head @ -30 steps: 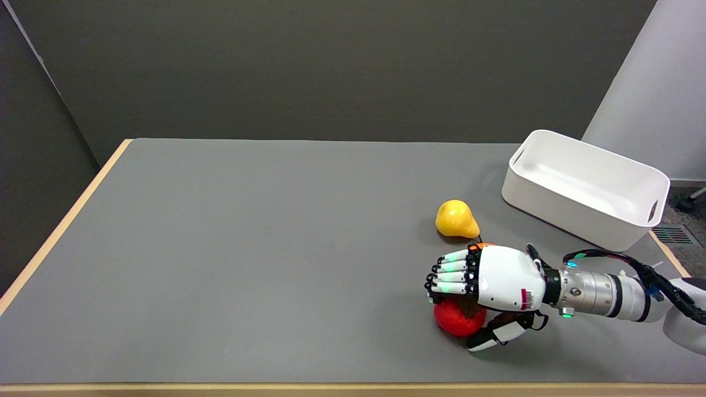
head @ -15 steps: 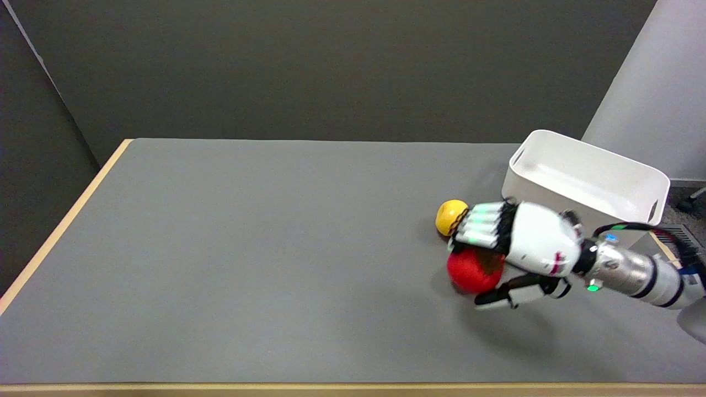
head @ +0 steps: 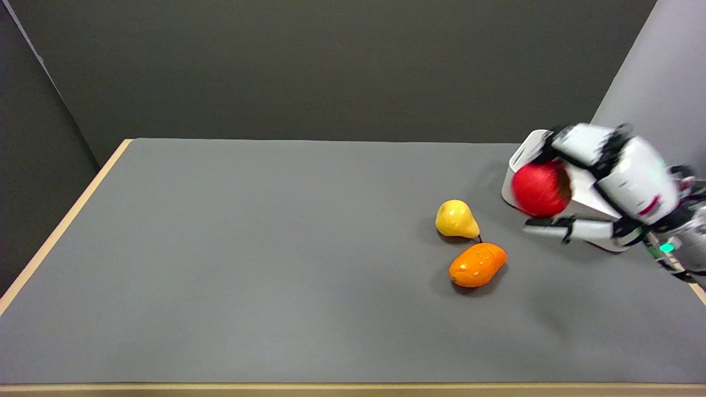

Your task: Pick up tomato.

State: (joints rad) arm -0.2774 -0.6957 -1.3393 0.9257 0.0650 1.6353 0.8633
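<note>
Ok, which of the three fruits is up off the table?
The red tomato, held in the right hand near the white bin. The yellow pear and the orange fruit lie on the table.

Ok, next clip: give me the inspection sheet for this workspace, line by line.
Surface: grey table with a light wood edge, no spills seen.
Job's things: red tomato off the table, held in front of the white bin.
Clutter: yellow pear and orange fruit lie on the table, close together.
Hands: right hand grips the tomato; motion-blurred.
Cables: dark cabling near the wrist at the right edge, blurred.
Surroundings: dark wall behind, pale panel at upper right; no person seen.
</note>
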